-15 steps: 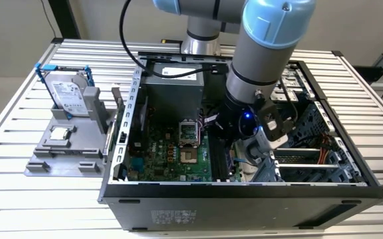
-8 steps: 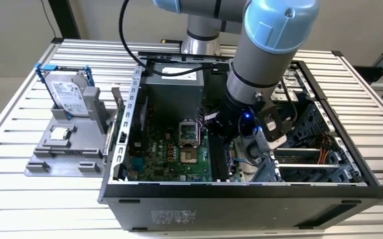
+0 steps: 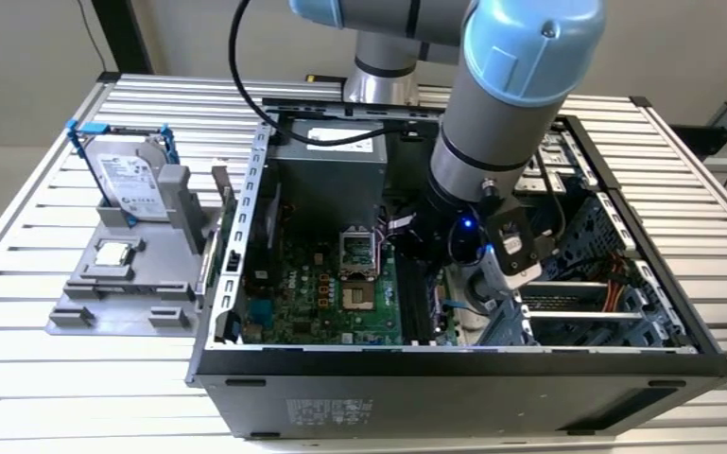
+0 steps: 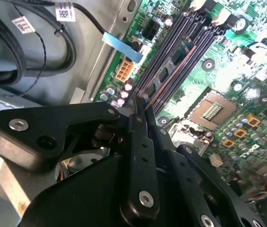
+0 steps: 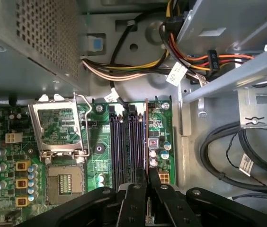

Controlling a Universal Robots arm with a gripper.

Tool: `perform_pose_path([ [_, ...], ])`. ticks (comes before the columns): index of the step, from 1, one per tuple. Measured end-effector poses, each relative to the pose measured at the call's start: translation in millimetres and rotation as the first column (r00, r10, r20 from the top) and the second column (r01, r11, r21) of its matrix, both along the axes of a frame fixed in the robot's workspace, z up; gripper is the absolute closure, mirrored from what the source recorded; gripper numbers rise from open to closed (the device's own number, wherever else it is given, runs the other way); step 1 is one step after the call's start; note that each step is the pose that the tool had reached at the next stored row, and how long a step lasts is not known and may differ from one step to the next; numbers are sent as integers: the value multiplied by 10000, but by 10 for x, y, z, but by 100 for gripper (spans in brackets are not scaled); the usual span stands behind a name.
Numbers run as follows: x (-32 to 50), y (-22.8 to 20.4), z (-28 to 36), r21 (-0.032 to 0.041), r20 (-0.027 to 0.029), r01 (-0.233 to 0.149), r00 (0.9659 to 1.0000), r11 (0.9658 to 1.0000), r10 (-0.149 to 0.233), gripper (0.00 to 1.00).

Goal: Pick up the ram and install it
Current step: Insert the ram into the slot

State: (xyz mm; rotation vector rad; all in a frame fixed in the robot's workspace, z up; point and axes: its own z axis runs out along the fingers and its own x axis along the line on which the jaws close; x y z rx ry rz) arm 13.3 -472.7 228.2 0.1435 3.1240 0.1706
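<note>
Copper-edged and thin, the ram (image 5: 146, 137) is seen edge-on in both wrist views, standing upright in line with the dark memory slots (image 5: 124, 146) of the green motherboard (image 5: 100, 156). In the second wrist view the ram (image 4: 169, 78) runs as a long narrow strip straight away from the fingertips, its long axis parallel to the slots (image 4: 181, 42). The middle of the stick is held between the black fingers (image 5: 136, 201) of the gripper (image 5: 147, 182), which are drawn narrow around it. The gripper (image 4: 140, 111) is thus placed directly over about the middle of the stick, not one end. Whether the ram is fully seated in its slot cannot be told; it is judged to be at or entering the slot on the side nearest the chassis wall.

Beside the slots, the open processor socket (image 5: 60, 125) with its raised metal frame is noted. Bundled coloured power cables (image 5: 138, 71) lie beyond the far end of the slots, clear of the stick.

In the exterior view the arm (image 3: 502, 123) is lowered into the open computer case (image 3: 464, 369). On the exterior view's left, a grey fixture (image 3: 124, 293) is seen bearing a hard drive (image 3: 129, 180) and a processor chip (image 3: 113, 253), well apart from the gripper.
</note>
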Motion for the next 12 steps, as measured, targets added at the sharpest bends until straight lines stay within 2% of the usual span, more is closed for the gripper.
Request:
perform_pose_path([
  [7, 13, -8, -44, 1, -23, 30, 10000, 10000, -30, 100],
  [12, 18, -48, -46, 0, -70, 29, 10000, 10000, -29, 100],
])
